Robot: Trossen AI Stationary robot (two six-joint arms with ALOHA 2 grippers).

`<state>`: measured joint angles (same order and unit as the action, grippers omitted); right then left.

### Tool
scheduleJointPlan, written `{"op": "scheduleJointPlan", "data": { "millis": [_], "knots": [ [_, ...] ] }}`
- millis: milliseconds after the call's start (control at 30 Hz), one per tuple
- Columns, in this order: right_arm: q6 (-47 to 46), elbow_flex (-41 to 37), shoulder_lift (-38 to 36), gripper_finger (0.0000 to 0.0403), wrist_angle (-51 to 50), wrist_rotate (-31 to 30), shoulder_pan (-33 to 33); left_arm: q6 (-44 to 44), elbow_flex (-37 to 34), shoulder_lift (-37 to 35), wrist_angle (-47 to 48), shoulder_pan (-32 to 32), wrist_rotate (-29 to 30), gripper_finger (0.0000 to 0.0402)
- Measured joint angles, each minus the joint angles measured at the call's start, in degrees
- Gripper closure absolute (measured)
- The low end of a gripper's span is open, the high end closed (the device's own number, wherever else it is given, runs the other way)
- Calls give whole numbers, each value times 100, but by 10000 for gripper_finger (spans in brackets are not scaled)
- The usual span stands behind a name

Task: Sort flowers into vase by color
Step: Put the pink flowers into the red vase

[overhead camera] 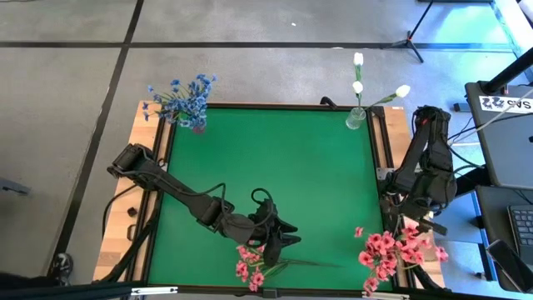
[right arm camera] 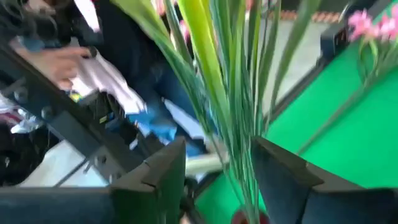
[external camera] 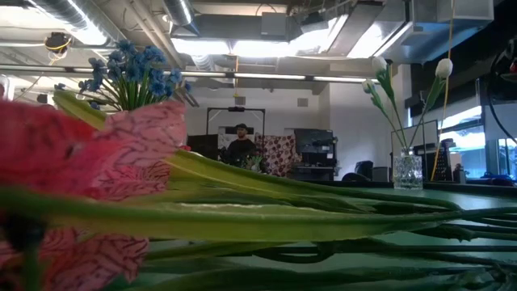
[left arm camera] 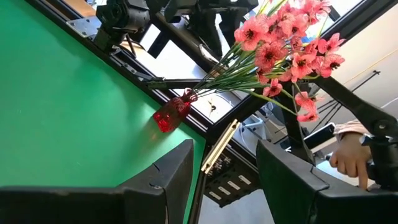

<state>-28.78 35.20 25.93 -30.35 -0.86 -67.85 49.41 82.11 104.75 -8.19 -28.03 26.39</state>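
While the green surface [overhead camera: 283, 183] fills most of the high view, three bunches already stand at its corners: blue flowers [overhead camera: 181, 100] at the far left, white buds [overhead camera: 360, 83] in a clear glass vase [overhead camera: 356, 118] at the far right, and a large pink bunch [overhead camera: 391, 250] at the near right, whose small red vase [left arm camera: 171, 114] shows in the left wrist view. One loose pink spray [overhead camera: 252, 265] lies flat at the near edge, about midway along it; the blooms point toward the left and the thin green stem [overhead camera: 304, 263] runs rightward, so the long axis lies roughly parallel to that edge. The left claw [overhead camera: 279, 235] hangs just beside this spray, on its far side and slightly over the stem end, with its fingers [left arm camera: 168, 180] partly open and nothing between them. The right claw [overhead camera: 410, 221] sits close against the stems of the pink bunch, its fingers [right arm camera: 161, 171] apart on either side of them; whether they press the stems cannot be told. By judgement, the left arm is the nearer to the loose spray, and a grasp across the stem, at right angles to its length, would suit the carry rightward to the red vase.
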Motion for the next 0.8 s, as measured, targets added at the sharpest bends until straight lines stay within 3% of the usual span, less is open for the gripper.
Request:
{"op": "scheduleJointPlan", "data": {
  "millis": [233,367,567,800],
  "knots": [
    [-398,562,2,212,-1572,136,0,125,0,0,0,0,106,232],
    [-494,1088,2,212,-2517,-195,0,129,1,0,0,-28,107,232],
    [-550,1943,-2,212,-3572,-1258,0,203,0,2,-37,-61,69,232],
    [-551,2505,-2,212,-3609,-3098,0,1300,2,2,-274,17,244,232]
  ]
}}
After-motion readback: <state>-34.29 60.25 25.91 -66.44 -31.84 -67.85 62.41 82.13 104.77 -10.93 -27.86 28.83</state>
